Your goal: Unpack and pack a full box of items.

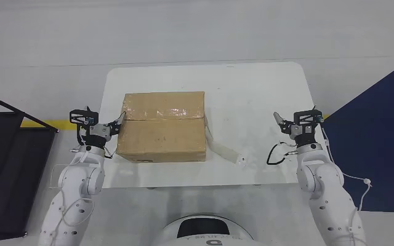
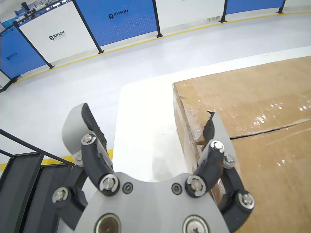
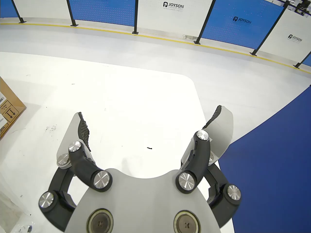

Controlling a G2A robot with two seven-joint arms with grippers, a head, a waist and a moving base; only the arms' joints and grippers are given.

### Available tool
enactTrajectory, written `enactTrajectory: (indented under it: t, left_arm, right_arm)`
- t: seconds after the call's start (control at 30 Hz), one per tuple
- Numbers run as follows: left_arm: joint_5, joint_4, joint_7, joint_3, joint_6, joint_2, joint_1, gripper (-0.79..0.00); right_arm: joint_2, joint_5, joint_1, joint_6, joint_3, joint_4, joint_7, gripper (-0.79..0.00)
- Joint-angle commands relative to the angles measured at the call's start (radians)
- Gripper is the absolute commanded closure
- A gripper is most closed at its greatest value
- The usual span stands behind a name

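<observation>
Judging by its closed flaps, the cardboard box point(image 1: 163, 126), at 9 o'clock from the centre of the table point(image 1: 258, 92), is not yet unpacked. The left gripper point(image 1: 117, 122) stands wide at the box's 9 o'clock, the right gripper point(image 1: 281, 122) wide at the table's 3 o'clock. A loose tape strip point(image 1: 223, 150) lies at the box's 4 o'clock.

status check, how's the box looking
left end effector open at box end; right end effector open, apart. box flaps closed. loose strip on table beside it.
</observation>
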Motion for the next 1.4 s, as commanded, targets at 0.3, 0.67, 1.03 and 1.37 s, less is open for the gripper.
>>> enactTrajectory:
  t: [0.3, 0.67, 1.03, 1.37]
  left_arm:
    - [-0.030, -0.009, 0.026, -0.015, 0.007, -0.001, 0.002, -0.785]
    - [-0.180, 0.065, 0.079, -0.200, -0.064, 0.003, 0.065, -0.785]
    - [0.012, 0.101, 0.115, -0.170, -0.232, 0.015, 0.064, -0.785]
    - [0.143, 0.105, 0.224, -0.185, -0.315, 0.025, 0.059, -0.785]
  right_arm:
    - [0.000, 0.000, 0.000, 0.000, 0.000, 0.000, 0.000, -0.785]
    - [0.000, 0.000, 0.000, 0.000, 0.000, 0.000, 0.000, -0.785]
    - [0.000, 0.000, 0.000, 0.000, 0.000, 0.000, 0.000, -0.785]
    - [0.000, 0.000, 0.000, 0.000, 0.000, 0.000, 0.000, -0.785]
